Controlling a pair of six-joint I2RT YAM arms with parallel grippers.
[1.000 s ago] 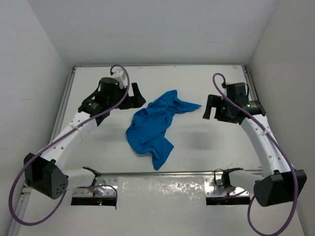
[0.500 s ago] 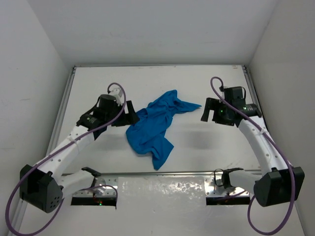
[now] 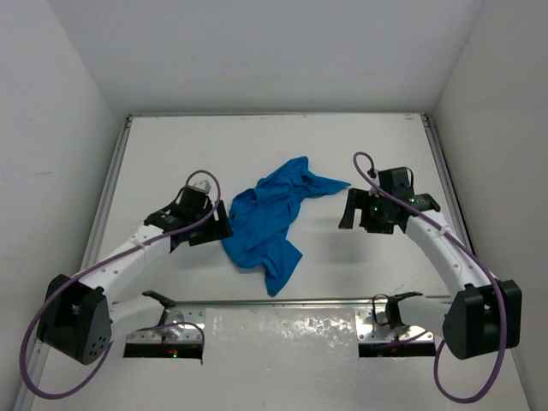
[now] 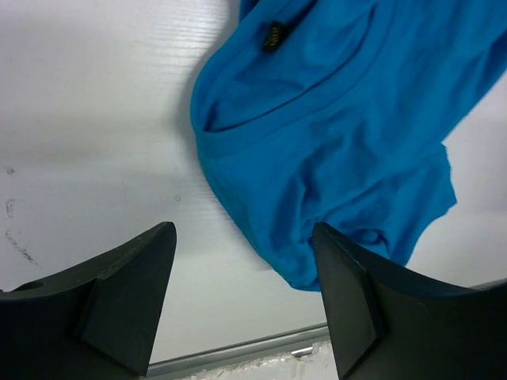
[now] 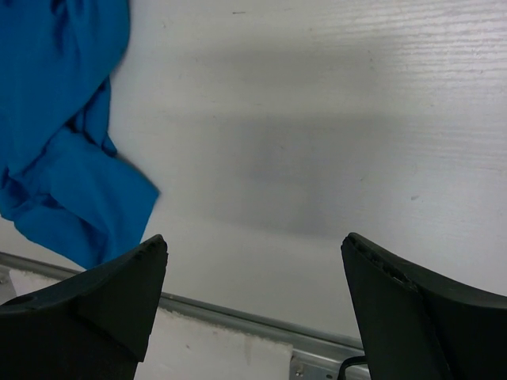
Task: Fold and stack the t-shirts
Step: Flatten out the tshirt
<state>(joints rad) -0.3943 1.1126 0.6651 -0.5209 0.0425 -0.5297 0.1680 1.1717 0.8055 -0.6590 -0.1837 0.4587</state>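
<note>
Across the white worktop (image 3: 282,145), boxed by white walls on 3 sides, 2 white-and-black arms reach in from the near edge. The left arm (image 3: 128,253) slants toward the middle. The right arm (image 3: 445,244) bends inward from the other side. A purple cable (image 3: 51,300) loops along each of them.

Between the 2 arms, a little left of centre, lies 1 bright blue t-shirt (image 3: 265,218), crumpled and unfolded. One pointed part stretches toward the far right. Another part trails down toward the metal rail (image 3: 342,301) at the near edge.

The left pincer (image 3: 224,224) sits at the shirt's left edge. From the left wrist, its jaws stand apart with nothing gripped between them. The gap frames bare worktop and the lower left edge of the cloth. Whether a finger (image 4: 356,309) touches the cloth, I cannot tell.

The right pincer (image 3: 353,214) is to the right of the shirt, apart from it. Its jaws are spread wide over bare worktop and hold nothing. The shirt shows only at the left of the right wrist view.

The rounded collar (image 4: 261,131) faces up, with a small dark neck label (image 4: 273,34) beyond it.
</note>
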